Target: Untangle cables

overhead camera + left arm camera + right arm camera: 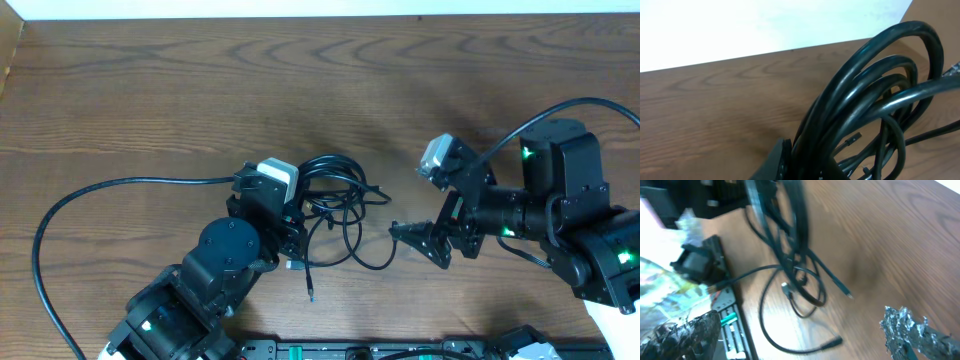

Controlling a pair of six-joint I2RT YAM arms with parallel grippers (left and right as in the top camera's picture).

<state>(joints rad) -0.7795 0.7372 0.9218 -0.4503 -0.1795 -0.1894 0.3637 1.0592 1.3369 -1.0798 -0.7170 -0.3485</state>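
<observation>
The left hand (293, 218) grips cables (342, 192); right hand (412, 240) gapes.

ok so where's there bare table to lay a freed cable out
The whole far strip of table, from the back edge down to the cables, is bare, widest at far left above the left arm's thick lead. Crowded: the middle, where the left gripper clamps the tangle and the open right gripper sits close beside it.
</observation>
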